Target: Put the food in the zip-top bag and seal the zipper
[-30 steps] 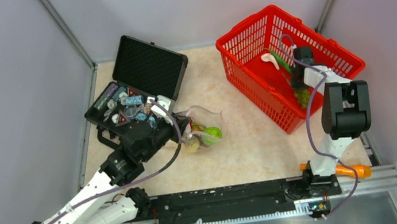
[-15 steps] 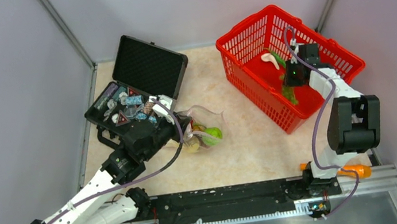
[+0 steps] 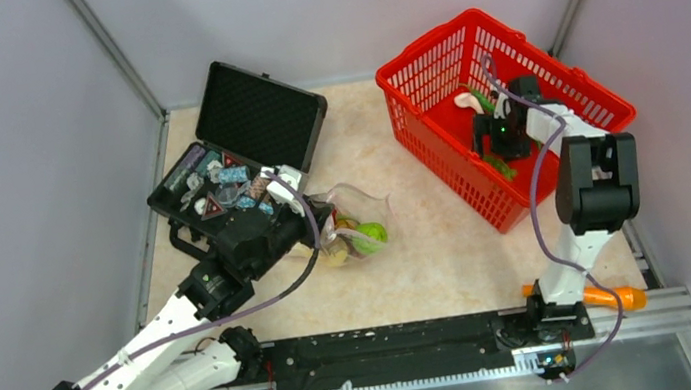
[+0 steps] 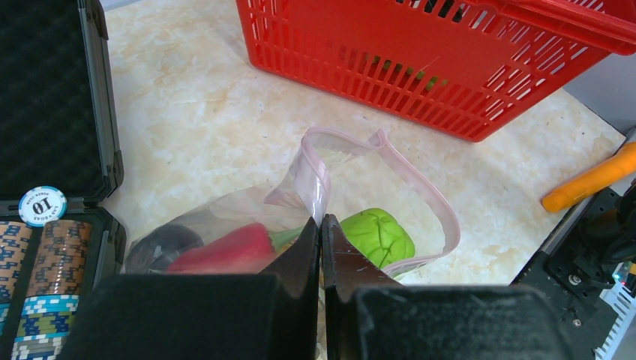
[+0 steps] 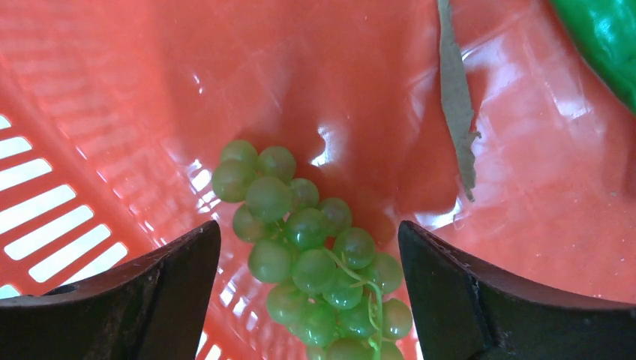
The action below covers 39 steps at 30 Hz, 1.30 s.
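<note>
Two hands busy: R hand (image 5: 307, 225) spread wide over green grapes (image 5: 315, 277) in red basket (image 3: 424, 54), far-right corner of bench (image 4: 195, 112). Bunch looks light, lumpy, prob. slick, so grab across its middle. L hand (image 4: 322, 225) pressed together, pinching zip-top bag (image 4: 225, 206) rim, left of bench centre.

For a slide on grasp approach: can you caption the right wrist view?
Right gripper, fingers open, poised either side of a bunch of green grapes on the red basket floor.

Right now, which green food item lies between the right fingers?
The green grapes, on the red basket's floor, with the open fingers either side. The solid green fruit sits in the zip-top bag instead.
</note>
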{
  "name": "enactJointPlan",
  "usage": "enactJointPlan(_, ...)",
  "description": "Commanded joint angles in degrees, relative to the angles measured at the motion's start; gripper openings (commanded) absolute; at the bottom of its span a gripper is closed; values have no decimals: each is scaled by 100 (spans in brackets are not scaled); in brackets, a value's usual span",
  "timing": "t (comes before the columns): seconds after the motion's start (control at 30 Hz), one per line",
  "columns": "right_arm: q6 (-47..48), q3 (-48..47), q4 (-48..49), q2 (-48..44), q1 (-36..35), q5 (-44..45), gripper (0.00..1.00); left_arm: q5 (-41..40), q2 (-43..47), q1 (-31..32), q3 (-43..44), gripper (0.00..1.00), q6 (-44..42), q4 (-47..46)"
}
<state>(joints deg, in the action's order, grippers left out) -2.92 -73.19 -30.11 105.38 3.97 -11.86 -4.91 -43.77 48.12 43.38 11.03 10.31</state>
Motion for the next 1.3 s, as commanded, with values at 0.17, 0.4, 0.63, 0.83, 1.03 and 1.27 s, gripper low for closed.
enactJointPlan(0.17, 530, -570, -692, 263, -35, 197, 80, 29, -42, 7, 182, 0, 14, -210)
enactJointPlan(0.4, 581, -616, -861, 414, -293, 221, 75, -1, 20, 5, 193, 0, 22, -140)
enactJointPlan(0.63, 491, -667, -805, 254, -291, 493, 37, -45, 105, 5, 166, 0, 54, -90)
enactJointPlan(0.83, 336, 16, 159, -965, -291, 116, 0, -30, 122, 5, 145, 0, 123, -79)
enactJointPlan(1.03, -32, 445, 695, -2176, -293, 87, 0, 16, 144, 5, 162, 0, 136, -73)
enactJointPlan(1.27, -571, 1085, 2012, -3965, -291, -115, 0, -146, 182, 4, 155, 0, 253, -38)
